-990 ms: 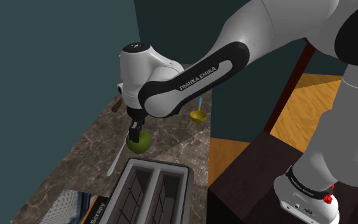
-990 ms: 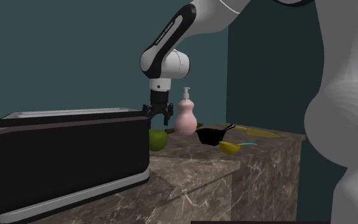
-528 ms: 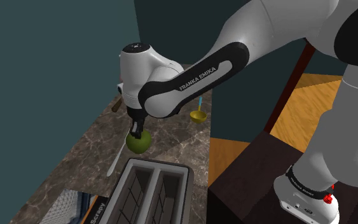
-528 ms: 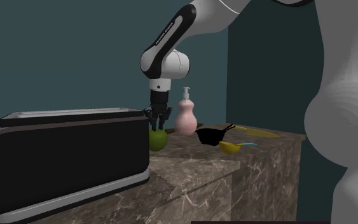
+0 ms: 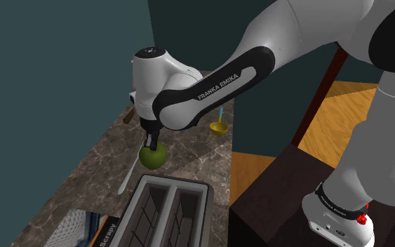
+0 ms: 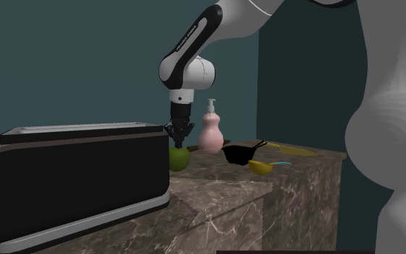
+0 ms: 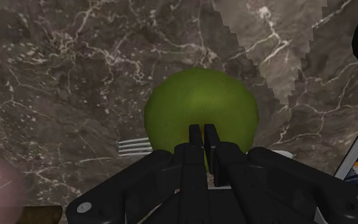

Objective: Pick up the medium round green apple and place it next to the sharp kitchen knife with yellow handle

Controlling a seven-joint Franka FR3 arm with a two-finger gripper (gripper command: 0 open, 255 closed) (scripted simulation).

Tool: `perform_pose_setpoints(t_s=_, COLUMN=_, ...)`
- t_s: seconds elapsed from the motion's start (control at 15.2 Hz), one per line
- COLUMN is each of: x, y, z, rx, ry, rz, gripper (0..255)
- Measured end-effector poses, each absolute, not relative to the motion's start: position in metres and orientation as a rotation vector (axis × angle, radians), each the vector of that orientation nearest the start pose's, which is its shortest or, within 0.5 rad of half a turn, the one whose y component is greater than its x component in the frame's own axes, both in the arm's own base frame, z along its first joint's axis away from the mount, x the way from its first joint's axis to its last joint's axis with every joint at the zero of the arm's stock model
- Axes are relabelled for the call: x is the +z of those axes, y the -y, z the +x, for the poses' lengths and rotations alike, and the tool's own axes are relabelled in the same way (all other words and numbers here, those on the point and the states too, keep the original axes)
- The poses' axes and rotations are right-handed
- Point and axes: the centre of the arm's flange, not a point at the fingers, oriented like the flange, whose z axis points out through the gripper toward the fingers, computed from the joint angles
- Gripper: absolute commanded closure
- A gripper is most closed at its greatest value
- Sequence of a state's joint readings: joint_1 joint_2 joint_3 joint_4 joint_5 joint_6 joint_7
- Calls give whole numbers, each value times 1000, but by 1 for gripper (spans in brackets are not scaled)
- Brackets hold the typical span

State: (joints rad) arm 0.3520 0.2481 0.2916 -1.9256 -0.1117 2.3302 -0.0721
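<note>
A kitchen, shown by marble counter, toaster and soap dispenser.

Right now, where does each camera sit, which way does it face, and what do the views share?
Shoulder view: high beside the stand, looking down along the marble counter; the white arm crosses it.
Second exterior view: low at counter height, toaster nearest, facing the teal wall; the arm descends from above, with a white link large at the right.
Wrist view: on the hand, looking straight down; black fingers meet over the green apple.
Shared: all three show the apple under the fingers; both exterior views show the toaster.
</note>
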Motion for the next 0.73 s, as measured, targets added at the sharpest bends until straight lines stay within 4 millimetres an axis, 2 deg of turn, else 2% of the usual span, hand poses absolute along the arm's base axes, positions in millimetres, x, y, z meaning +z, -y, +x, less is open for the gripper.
perform_pose_setpoints(t_s=0.33, x=403, y=-365, z=505, rx=-258, ry=1166, rz=-2872, gripper=255)
perform_pose_setpoints(t_s=0.73, x=437, y=-366, z=505, rx=-259, ry=1167, rz=-2872, gripper=255)
